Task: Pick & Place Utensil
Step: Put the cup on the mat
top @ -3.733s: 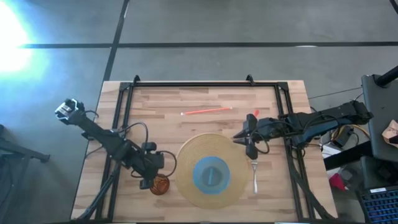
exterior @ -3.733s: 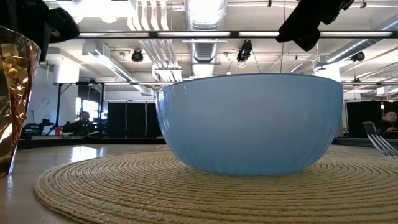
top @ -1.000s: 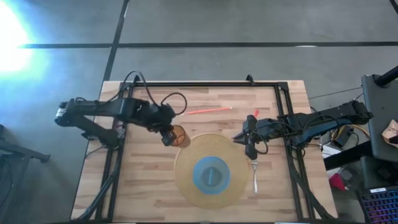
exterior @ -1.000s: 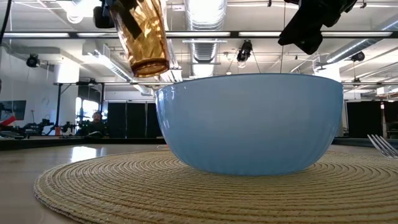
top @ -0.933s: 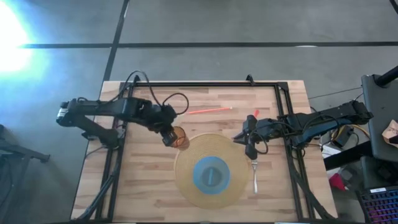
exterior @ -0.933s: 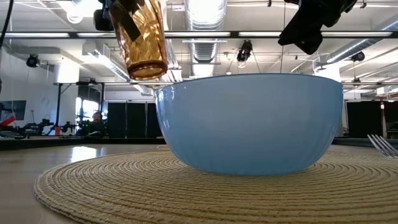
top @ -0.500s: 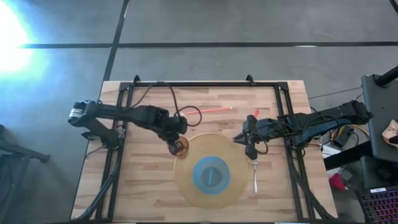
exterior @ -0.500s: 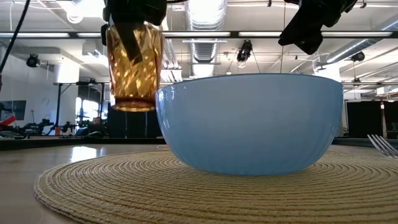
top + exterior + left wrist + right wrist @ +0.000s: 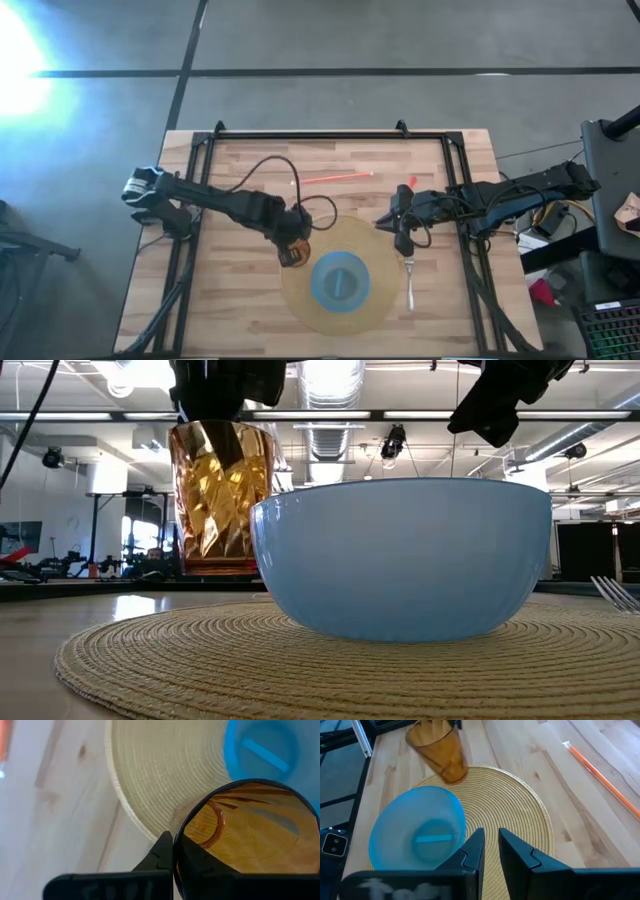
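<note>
An amber faceted glass (image 9: 218,500) hangs upright just above the far left edge of the round woven placemat (image 9: 375,250), with my left gripper (image 9: 288,244) shut on its rim. A blue bowl (image 9: 340,280) stands in the middle of the mat. A silver fork (image 9: 410,285) lies flat on the table just right of the mat. My right gripper (image 9: 491,840) hovers above the mat's far right edge, its fingers a narrow gap apart with nothing between them. My left gripper holds the glass by its rim (image 9: 181,832), on the side away from the bowl. One finger (image 9: 161,854) stands outside the wall and the other inside the glass. The fingers come from above, pointing down. The glass hangs upright, its base a little clear of the mat.
A thin orange stick (image 9: 332,178) lies at the far middle of the table, and a small red piece (image 9: 410,183) shows near my right arm. A black frame (image 9: 300,137) runs along the far and side edges. Bare wood lies left of the mat.
My left gripper has carried the glass toward the table's near edge and down, up to the mat's far left edge beside the bowl. The glass, tilted a second ago, now hangs upright and much lower.
</note>
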{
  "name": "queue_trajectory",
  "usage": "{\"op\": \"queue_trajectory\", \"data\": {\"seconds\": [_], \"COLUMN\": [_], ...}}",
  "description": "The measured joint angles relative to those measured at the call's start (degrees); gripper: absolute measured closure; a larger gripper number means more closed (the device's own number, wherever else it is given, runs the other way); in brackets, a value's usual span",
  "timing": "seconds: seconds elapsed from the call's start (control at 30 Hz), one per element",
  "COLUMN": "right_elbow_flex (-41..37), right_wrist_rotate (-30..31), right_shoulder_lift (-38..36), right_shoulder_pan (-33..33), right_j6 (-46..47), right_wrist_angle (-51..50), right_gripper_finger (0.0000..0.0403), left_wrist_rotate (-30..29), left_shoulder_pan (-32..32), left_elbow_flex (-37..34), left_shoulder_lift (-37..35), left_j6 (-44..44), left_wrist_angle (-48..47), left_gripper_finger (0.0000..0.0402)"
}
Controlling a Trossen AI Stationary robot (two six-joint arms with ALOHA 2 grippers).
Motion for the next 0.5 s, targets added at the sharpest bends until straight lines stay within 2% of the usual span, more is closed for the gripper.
{"op": "queue_trajectory", "data": {"seconds": [0.2,0.5], "right_elbow_flex": [-0.13,-0.37], "right_wrist_rotate": [0.0,0.0], "right_shoulder_lift": [0.0,0.0], "right_shoulder_pan": [0.0,0.0], "right_j6": [0.02,0.22], "right_wrist_angle": [0.01,0.01], "right_gripper_finger": [0.0351,0.0351], "left_wrist_rotate": [-3.75,-5.61], "left_shoulder_pan": [-1.43,-1.44], "left_elbow_flex": [-0.04,-2.65], "left_shoulder_lift": [0.6,0.57], "left_j6": [0.28,0.27], "left_wrist_angle": [-0.63,0.96], "left_gripper_finger": [0.0396,0.0392]}}
